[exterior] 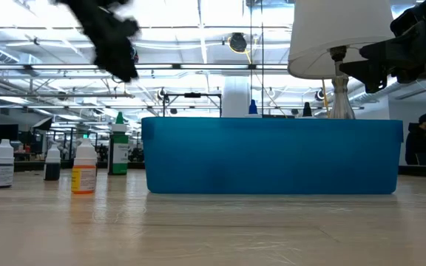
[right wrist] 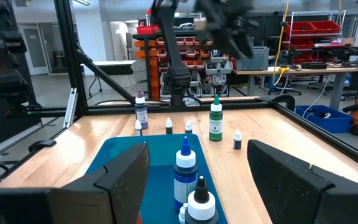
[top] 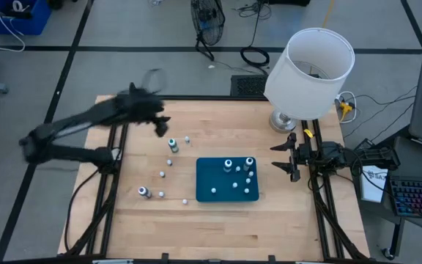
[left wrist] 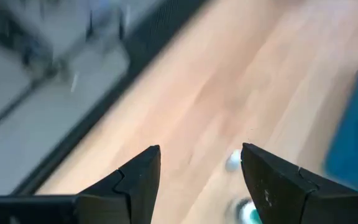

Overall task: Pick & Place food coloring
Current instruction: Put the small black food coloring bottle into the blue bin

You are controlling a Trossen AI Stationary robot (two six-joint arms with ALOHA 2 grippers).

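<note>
Several food coloring bottles (top: 173, 144) stand upright on the wooden table, left of a flat teal tray (top: 211, 174). More bottles (top: 228, 164) stand inside the tray. In the low view, loose bottles (exterior: 84, 168) stand left of the tray's wall (exterior: 272, 155). My left gripper (top: 160, 125) hangs blurred in the air over the far left of the table, above the loose bottles. It is open (left wrist: 201, 162) with nothing between its fingers. My right gripper (top: 288, 158) waits open at the table's right edge, level, facing the tray (right wrist: 197, 165).
A white-shaded lamp (top: 310, 66) stands on its metal foot at the table's far right corner, close behind the right arm. A black frame runs along the table's edges. Bare wood lies along the near edge in front of the tray.
</note>
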